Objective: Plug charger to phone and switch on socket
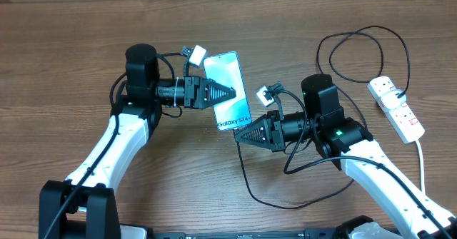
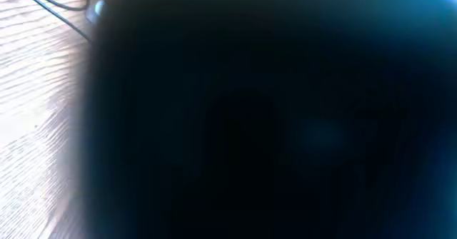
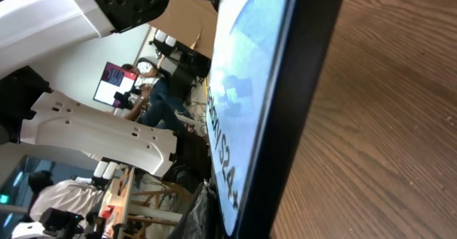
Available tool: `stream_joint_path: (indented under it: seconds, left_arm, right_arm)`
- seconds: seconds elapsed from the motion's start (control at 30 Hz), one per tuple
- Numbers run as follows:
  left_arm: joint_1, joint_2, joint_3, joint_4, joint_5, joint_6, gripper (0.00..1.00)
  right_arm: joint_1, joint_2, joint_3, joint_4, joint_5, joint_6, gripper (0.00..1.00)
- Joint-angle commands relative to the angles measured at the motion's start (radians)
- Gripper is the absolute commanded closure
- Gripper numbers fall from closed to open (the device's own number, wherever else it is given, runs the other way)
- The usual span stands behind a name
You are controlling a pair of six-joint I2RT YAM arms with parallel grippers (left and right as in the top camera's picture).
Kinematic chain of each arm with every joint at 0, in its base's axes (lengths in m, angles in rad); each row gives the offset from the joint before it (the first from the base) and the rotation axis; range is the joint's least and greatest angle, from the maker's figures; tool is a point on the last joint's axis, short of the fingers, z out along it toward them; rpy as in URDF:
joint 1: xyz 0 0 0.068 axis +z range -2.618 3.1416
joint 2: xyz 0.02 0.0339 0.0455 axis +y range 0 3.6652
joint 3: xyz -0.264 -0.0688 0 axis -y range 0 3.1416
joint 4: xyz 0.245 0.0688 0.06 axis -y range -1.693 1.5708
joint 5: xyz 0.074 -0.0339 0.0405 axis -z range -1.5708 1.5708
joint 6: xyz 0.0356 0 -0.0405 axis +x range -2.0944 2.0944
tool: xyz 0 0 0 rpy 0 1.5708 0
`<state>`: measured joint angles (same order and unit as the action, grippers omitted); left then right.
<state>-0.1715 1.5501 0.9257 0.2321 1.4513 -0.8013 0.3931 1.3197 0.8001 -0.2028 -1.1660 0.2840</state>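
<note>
Working over a brown wooden table (image 1: pixel 71 39), with both arms reaching toward its middle.

Pressed together on the phone: left pincer (image 1: pixel 227 93), fingers tapering to a point over one long edge, seemingly propping it tilted off the wood to present its lettered end to the other arm. Blocked almost wholly by a dark mass in the left wrist view, likely that same phone right against the lens.

Pressed together too, judging from overhead: right pincer (image 1: pixel 243 135), apparently pinching the charger near its end, right at the phone's lower end.

Well behind the right pincer, past its wrist and out toward the table's edge: the socket (image 1: pixel 397 108), white, lying flat, switch position too small to read.

Just ahead of the right pincer's tip and under the left one: the phone (image 1: pixel 227 71), lit pale blue, filling the right wrist view almost edge-on.

Trailing down and back from the right pincer in a wide loop: the charger (image 1: pixel 250 189), thin and black.

Hidden at the fingertips: the plug tip, leaving its alignment impossible to judge. Probable step: mating the plug tip to the phone, whether done or not isn't shown, with the socket left for afterwards.
</note>
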Motion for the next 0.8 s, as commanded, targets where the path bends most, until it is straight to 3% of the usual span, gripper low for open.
stream_joint_path:
  seconds: [0.0, 0.1, 0.33, 0.53, 0.7, 0.77]
  left_arm:
    - [-0.09, -0.013, -0.014, -0.006, 0.13, 0.043, 0.96]
    - [-0.08, -0.013, -0.014, 0.01, 0.124, 0.043, 0.96]
    - [-0.042, -0.013, -0.014, 0.012, 0.097, 0.063, 0.96]
    - [0.001, -0.013, -0.014, 0.012, 0.015, 0.074, 0.96]
    - [0.046, -0.013, -0.014, 0.01, -0.022, 0.091, 0.96]
    - [0.06, -0.013, -0.014, 0.006, -0.047, 0.091, 0.96]
  right_arm:
    - [-0.002, -0.005, 0.07, 0.016, 0.051, -0.019, 0.96]
    - [-0.002, -0.005, 0.07, -0.01, 0.051, -0.018, 0.94]
    - [-0.002, -0.005, 0.07, -0.066, 0.051, -0.018, 0.74]
    - [-0.002, -0.005, 0.07, -0.172, 0.051, -0.019, 0.43]
    - [-0.002, -0.005, 0.07, -0.237, 0.051, -0.02, 0.08]
    - [-0.002, -0.005, 0.07, -0.242, 0.051, -0.023, 0.02]
